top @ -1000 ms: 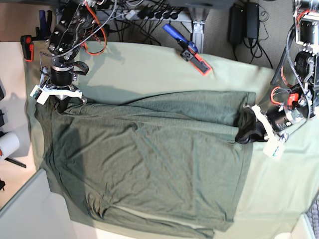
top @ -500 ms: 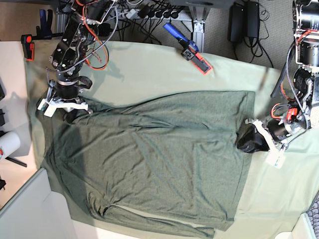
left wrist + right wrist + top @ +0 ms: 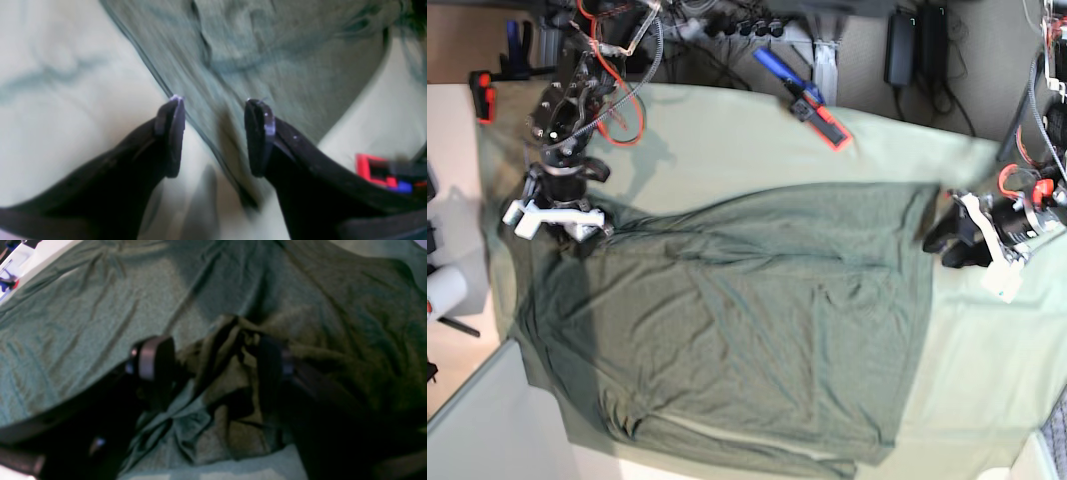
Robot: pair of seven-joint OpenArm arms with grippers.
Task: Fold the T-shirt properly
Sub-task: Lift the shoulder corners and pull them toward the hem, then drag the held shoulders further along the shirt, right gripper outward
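The dark olive T-shirt (image 3: pixel 747 320) lies spread and wrinkled over the pale green table cloth (image 3: pixel 727 140). My left gripper (image 3: pixel 949 240) sits just off the shirt's right edge, open. In the left wrist view its fingers (image 3: pixel 171 133) straddle the shirt's hem (image 3: pixel 200 130) from above, with nothing pinched in the left gripper (image 3: pixel 213 133). My right gripper (image 3: pixel 572 235) is at the shirt's far left corner. In the right wrist view the right gripper (image 3: pixel 211 365) stands open, its jaws wide apart around a loose bunch of shirt fabric (image 3: pixel 230 373).
A blue and red tool (image 3: pixel 812 100) lies on the cloth at the back, also seen as a red block (image 3: pixel 373 166). Cables and power bricks hang behind the table. A white roll (image 3: pixel 442 290) stands off the left edge, a grey panel (image 3: pixel 487 420) at the front left.
Both grippers opened and let the shirt go. The left gripper drew back to the right, off the shirt's edge, which now lies flat. The right gripper stayed at its corner.
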